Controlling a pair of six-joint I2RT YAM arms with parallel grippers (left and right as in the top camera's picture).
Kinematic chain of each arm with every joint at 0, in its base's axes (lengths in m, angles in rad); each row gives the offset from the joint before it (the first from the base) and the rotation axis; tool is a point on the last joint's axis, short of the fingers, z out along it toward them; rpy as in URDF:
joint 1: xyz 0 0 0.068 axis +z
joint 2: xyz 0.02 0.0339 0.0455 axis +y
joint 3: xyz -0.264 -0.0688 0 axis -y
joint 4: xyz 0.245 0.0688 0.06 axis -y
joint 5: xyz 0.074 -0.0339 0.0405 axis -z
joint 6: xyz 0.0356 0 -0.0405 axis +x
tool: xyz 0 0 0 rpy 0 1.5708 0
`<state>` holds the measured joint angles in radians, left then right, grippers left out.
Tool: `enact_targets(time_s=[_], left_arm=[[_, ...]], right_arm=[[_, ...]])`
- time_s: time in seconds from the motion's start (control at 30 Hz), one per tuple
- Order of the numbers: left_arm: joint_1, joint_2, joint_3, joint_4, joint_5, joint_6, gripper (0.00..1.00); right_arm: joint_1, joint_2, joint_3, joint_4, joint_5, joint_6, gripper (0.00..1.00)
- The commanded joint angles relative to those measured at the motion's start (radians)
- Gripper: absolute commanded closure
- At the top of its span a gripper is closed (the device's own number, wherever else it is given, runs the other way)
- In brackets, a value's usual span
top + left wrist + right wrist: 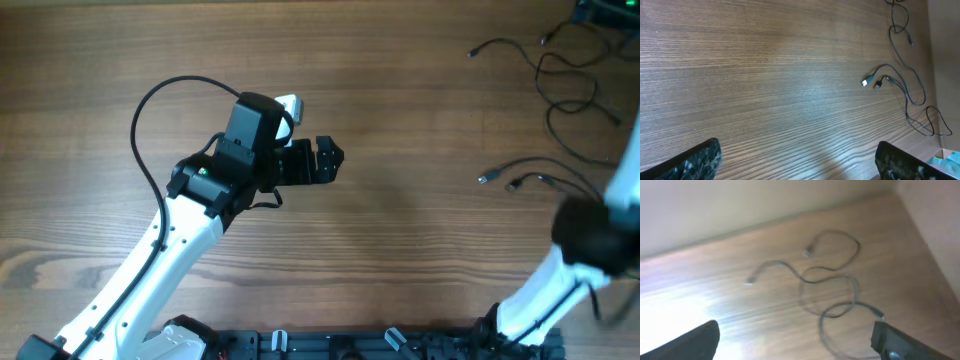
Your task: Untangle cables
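**Limp, Light Cables Lie Loose at the Upper Right**

The cables (801, 278) look thin, dark and floppy. They lie in slack, overlapping loops on the tabletop (400, 250), at the upper right of the overhead view. I judge a pinch just behind a small plug (866, 81) the surest hold, since bare cord may slide. The left end effector (335, 161) and right end effector (795, 340) both gape wide, holding nothing.
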<state>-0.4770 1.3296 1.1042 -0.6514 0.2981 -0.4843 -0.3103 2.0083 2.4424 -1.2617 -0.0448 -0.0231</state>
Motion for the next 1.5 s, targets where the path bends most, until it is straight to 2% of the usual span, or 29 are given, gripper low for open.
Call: enact_targets(time_s=[0.0, 0.07, 0.23, 1.07, 1.2, 1.33, 1.4, 1.47], left_arm=[[-0.003, 0.000, 0.006, 0.000, 0.012, -0.003, 0.00], [-0.003, 0.000, 0.006, 0.000, 0.012, -0.003, 0.00], [-0.003, 0.000, 0.006, 0.000, 0.012, -0.002, 0.00], [-0.003, 0.000, 0.006, 0.000, 0.012, -0.002, 0.00], [-0.005, 0.004, 0.006, -0.026, 0.000, 0.138, 0.00], [-0.005, 0.004, 0.004, -0.065, -0.014, 0.413, 0.00], [-0.005, -0.008, -0.013, -0.056, -0.059, 0.479, 0.00], [0.004, -0.044, -0.060, 0.006, -0.116, 0.486, 0.00]], right_arm=[[0.006, -0.160, 0.005, -0.099, -0.234, 0.008, 0.00], [0.006, -0.243, 0.005, -0.203, -0.275, 0.009, 0.00], [0.006, -0.310, 0.005, -0.346, -0.271, 0.007, 0.00], [0.006, -0.309, 0.005, -0.346, -0.271, 0.007, 0.00], [0.006, -0.309, 0.005, -0.346, -0.271, 0.007, 0.00], [0.006, -0.309, 0.005, -0.346, -0.271, 0.007, 0.00], [0.006, -0.309, 0.005, -0.346, -0.271, 0.007, 0.00], [0.006, -0.309, 0.005, -0.346, -0.271, 0.007, 0.00]])
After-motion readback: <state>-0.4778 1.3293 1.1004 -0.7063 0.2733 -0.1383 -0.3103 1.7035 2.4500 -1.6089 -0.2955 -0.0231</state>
